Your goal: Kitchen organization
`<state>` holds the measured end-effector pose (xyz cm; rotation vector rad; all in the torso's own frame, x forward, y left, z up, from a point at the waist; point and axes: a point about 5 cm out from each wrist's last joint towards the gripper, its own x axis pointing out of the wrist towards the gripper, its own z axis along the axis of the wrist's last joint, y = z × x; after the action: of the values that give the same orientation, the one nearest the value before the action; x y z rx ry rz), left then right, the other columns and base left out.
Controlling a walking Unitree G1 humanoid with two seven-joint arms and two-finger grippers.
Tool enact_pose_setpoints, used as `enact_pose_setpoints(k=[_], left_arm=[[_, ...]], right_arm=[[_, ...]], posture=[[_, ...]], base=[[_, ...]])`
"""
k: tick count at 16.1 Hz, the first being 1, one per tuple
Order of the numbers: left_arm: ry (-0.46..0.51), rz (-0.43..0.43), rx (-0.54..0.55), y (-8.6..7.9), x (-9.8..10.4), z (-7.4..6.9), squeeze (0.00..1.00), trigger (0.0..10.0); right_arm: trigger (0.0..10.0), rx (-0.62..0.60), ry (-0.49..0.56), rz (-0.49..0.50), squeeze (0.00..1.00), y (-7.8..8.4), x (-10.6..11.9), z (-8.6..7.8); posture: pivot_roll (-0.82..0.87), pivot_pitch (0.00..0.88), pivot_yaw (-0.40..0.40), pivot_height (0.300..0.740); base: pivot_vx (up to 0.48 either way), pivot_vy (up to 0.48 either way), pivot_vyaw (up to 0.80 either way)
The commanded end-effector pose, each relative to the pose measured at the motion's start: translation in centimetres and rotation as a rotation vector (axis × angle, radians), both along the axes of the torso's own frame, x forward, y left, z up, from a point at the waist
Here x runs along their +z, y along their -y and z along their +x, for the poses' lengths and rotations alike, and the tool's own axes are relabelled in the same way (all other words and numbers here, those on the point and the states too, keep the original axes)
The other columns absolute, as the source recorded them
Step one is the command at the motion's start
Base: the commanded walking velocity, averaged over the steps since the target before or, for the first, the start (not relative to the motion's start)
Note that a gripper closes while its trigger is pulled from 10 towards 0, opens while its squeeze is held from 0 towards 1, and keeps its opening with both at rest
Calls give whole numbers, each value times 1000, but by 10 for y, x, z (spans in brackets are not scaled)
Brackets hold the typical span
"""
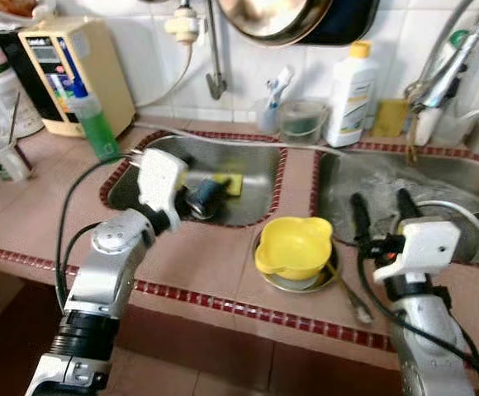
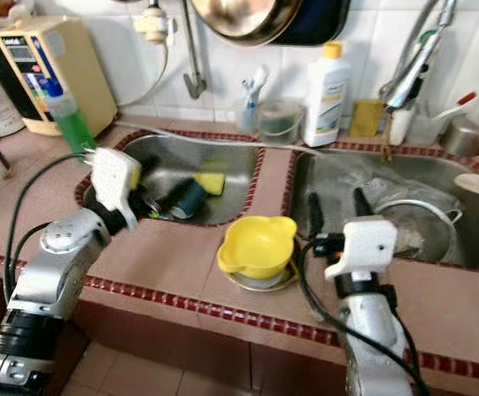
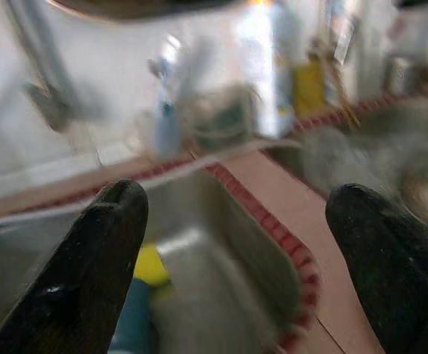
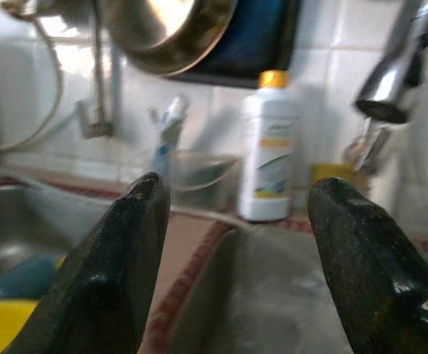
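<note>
Left wrist view shows your left tool [image 3: 236,251] with its two black fingers spread wide and nothing between them, pointing level across the left sink basin [image 1: 256,169] towards the back wall. From the head camera that tool [image 1: 192,196] sits in the middle left of the frame, over the near rim of the basin, just beside a dark teal cup [image 1: 206,196] lying on its side on the basin floor with a yellow sponge [image 1: 233,181] behind it. If you reach for the cup from here, its round side could roll away from the fingers, or you could catch the sponge with it.

Your right tool [image 1: 381,216] is released too, fingers parted and empty, held over the bench [image 1: 198,256] at the near edge of the right sink basin [image 1: 347,177], lower right of the frame. Just beside it, lower centre, a yellow bowl [image 1: 294,246] sits on a metal lid or plate. I judge that stack loose: a sideways sweep of the right arm could knock the bowl off the bench edge. A spoon [image 1: 357,307] lies near the arm and could get dragged along. The black cable by the right wrist may snag.
</note>
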<state>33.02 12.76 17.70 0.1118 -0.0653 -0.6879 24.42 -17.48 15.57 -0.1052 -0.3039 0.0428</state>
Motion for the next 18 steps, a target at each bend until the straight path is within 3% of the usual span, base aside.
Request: enact_pose_setpoints(k=[1,6,9,11,18], left_arm=[[-11,31,-41,1,2,-3,0,10000],[-62,57,-109,3,4,-1,0,10000],[-83,71,-139,5,6,1,0,10000],[-154,72,-181,9,4,2,0,10000],[-166,93,-227,18,8,8,0,10000]], right_arm=[[10000,34,-14,6,0,-4,1,-5],[10000,216,-119,70,0,-20,-11,-36],[10000,245,-156,86,0,-23,-15,-46],[10000,268,-190,85,0,-26,-20,-57],[10000,312,-259,79,0,-33,-30,-75]], posture=[[-161,30,91,740],[-178,43,100,740],[-186,46,106,740],[-201,46,115,740],[-222,37,135,740]], base=[[0,0,0],[0,0,0],[0,0,0],[0,0,0],[0,0,0]])
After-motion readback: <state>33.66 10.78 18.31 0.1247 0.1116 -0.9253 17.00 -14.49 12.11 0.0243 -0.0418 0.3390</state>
